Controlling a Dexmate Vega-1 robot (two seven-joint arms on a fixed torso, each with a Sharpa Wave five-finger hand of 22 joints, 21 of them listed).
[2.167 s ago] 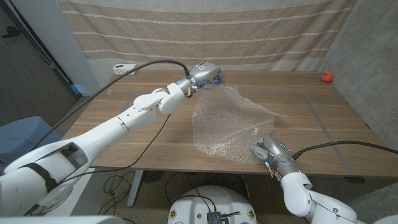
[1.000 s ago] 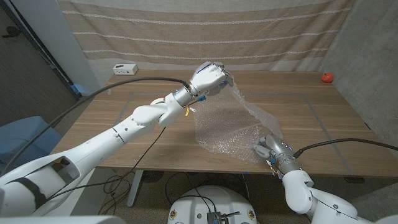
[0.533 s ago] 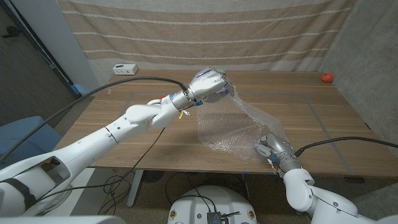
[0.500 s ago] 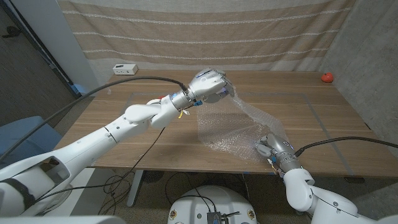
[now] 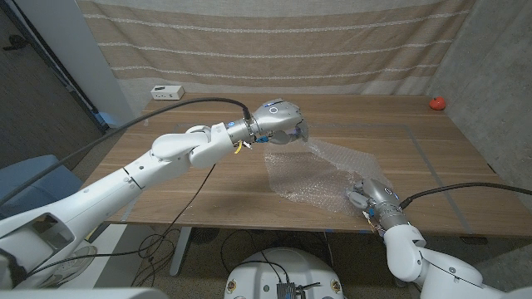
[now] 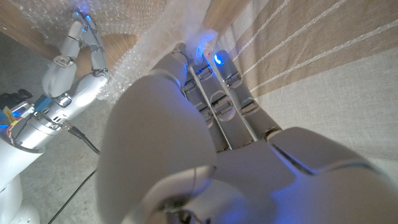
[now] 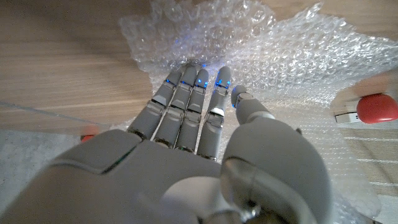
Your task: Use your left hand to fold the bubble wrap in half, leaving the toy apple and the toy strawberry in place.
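Shifted since a moment ago, the left hand [image 5: 278, 121] now sits about as high above the counter [image 5: 174, 166] as it did, and the lifted flap of bubble wrap [image 5: 320, 170] still rises to it from the sheet. That hand has its fingers curled shut around the wrap's far edge, holding it well above the wood at mid-counter; in the left wrist view the fingers [image 6: 214, 93] press into the clear film beside the blue lights.

From the grasp the sheet runs toward the near right of the counter, where its corner lies under the right hand [image 5: 371, 195]. The right wrist view shows that hand's fingers [image 7: 186, 93] straight and side by side, pressing down on the wrap with nothing gripped. The wrap's near edge lies close to the counter's front edge, and its left edge is ragged and curved.

A red toy apple [image 5: 437, 103] stands at the far right corner, well apart from the wrap and close to the counter's edge. A white box [image 5: 166, 91] sits at the far left corner. Bare wood spreads wide on the left half of the counter and along the back, between the wrap and the striped curtain [image 5: 274, 41].
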